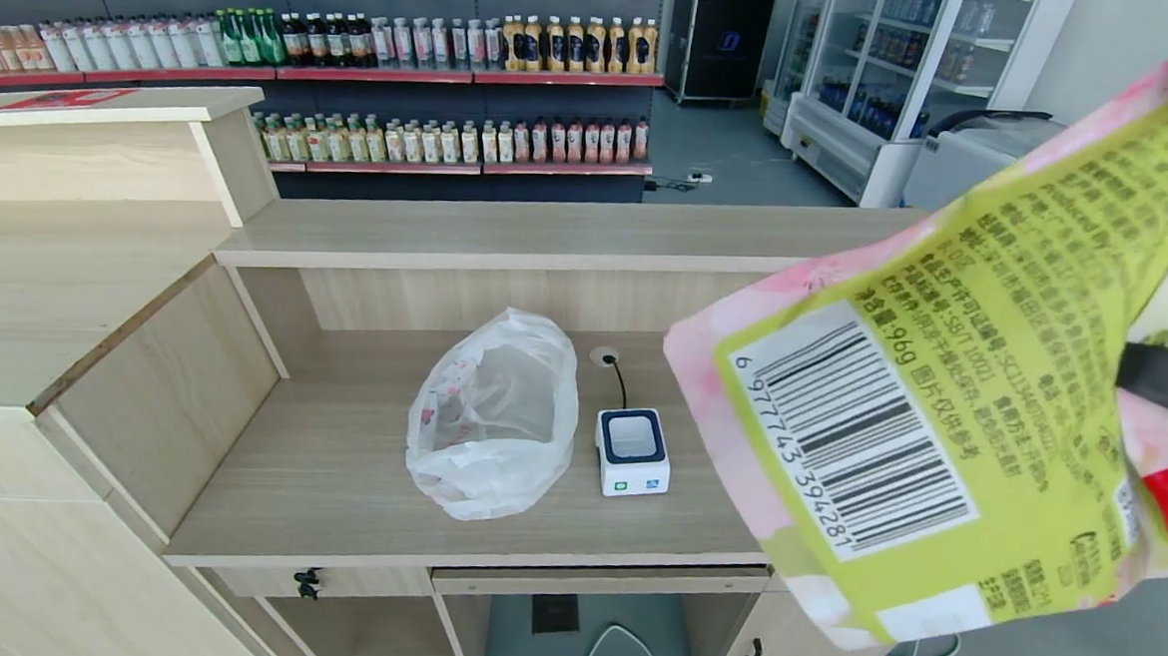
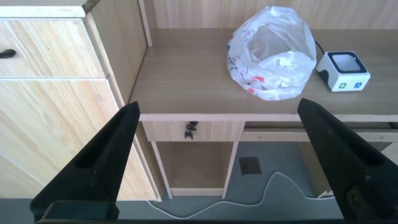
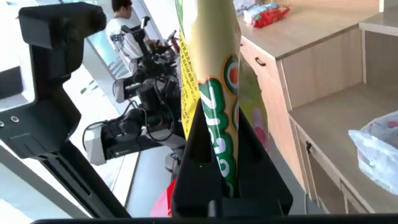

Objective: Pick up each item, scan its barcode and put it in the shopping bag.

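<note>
my right jaws are clenched on the snack packet [image 1: 941,387], pink and green, barcode towards my head camera; left jaws stand wide apart before the counter [image 2: 186,81].

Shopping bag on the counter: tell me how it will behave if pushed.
The shopping bag is thin, crumpled plastic, so it would probably cave in and slide rather than hold shape. It looks near empty, so likely light. A push may close its mouth.

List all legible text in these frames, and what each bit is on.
"6 977743 394281": digits under the barcode on the snack packet.
"96g": seemingly the weight, beside that barcode on the same packet.
The rest of the packet's fine print is only partly readable, such as "图片仅供参考" and "SB/T".
The scanner stickers, shopping bag print and shelf bottles labels are unreadable.
</note>
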Controlling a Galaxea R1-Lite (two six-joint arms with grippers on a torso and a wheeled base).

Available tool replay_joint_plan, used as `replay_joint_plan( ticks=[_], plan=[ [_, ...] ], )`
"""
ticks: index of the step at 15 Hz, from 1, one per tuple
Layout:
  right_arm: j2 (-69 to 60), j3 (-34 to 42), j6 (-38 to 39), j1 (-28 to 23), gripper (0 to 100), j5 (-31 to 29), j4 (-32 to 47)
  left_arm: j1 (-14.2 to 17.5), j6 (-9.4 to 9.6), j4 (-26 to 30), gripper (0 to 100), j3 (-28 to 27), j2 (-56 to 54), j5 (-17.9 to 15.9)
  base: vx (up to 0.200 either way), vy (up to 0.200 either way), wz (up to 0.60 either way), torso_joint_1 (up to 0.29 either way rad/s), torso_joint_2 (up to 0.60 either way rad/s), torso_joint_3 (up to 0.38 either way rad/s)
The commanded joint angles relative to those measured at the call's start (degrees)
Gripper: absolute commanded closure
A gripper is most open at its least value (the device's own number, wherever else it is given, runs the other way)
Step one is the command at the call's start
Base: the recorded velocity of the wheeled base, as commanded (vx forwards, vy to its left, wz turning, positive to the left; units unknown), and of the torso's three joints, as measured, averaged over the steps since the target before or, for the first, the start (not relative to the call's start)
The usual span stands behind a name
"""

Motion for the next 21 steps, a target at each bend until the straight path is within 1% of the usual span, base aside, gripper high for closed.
replay_joint_plan(
  ticks=[1,3,4,7,8,9,10,13,17,21],
  plan=[
    [-3.7,-2.2,3.0,-0.3,100,0.0,0.3,0.0,-0.02,0.0,0,0.0,0.0,0.0,0.0,0.0,0.0,0.0,0.0,0.0],
    [-7.2,-4.1,9.3,-0.3,100,0.3,1.1,0.0,-0.02,0.0,0,0.0,0.0,0.0,0.0,0.0,0.0,0.0,0.0,0.0],
    [-8.7,-3.7,9.5,-0.3,100,0.7,1.3,0.0,-0.02,0.0,0,0.0,0.0,0.0,0.0,0.0,0.0,0.0,0.0,0.0],
    [-12.4,-0.4,8.5,-3.5,100,0.8,2.6,0.0,-0.02,0.0,0,0.0,0.0,0.0,0.0,0.0,0.0,0.0,0.0,0.0],
    [-13.0,2.7,5.8,-5.6,100,0.8,2.6,0.0,-0.02,0.0,0,0.0,0.0,0.0,0.0,0.0,0.0,0.0,0.0,0.0],
    [-12.5,4.0,2.9,-6.6,100,0.5,2.6,0.0,-0.02,0.0,0,0.0,0.0,0.0,0.0,0.0,0.0,0.0,0.0,0.0],
    [-12.1,4.0,1.9,-7.8,100,0.5,2.8,0.0,-0.02,0.0,0,0.0,0.0,0.0,0.0,0.0,0.0,0.0,0.0,0.0],
    [-10.8,1.5,1.7,-8.4,100,0.5,5.8,0.0,-0.02,0.0,0,0.0,0.0,0.0,0.0,0.0,0.0,0.0,0.0,0.0],
    [-10.1,0.6,1.8,-9.9,100,0.4,5.8,0.0,-0.02,0.0,0,0.0,0.0,0.0,0.0,0.0,0.0,0.0,0.0,0.0],
    [-9.4,-0.8,1.8,-9.9,100,0.3,5.9,0.0,-0.02,0.0,0,0.0,0.0,0.0,0.0,0.0,0.0,0.0,0.0,0.0]
  ],
)
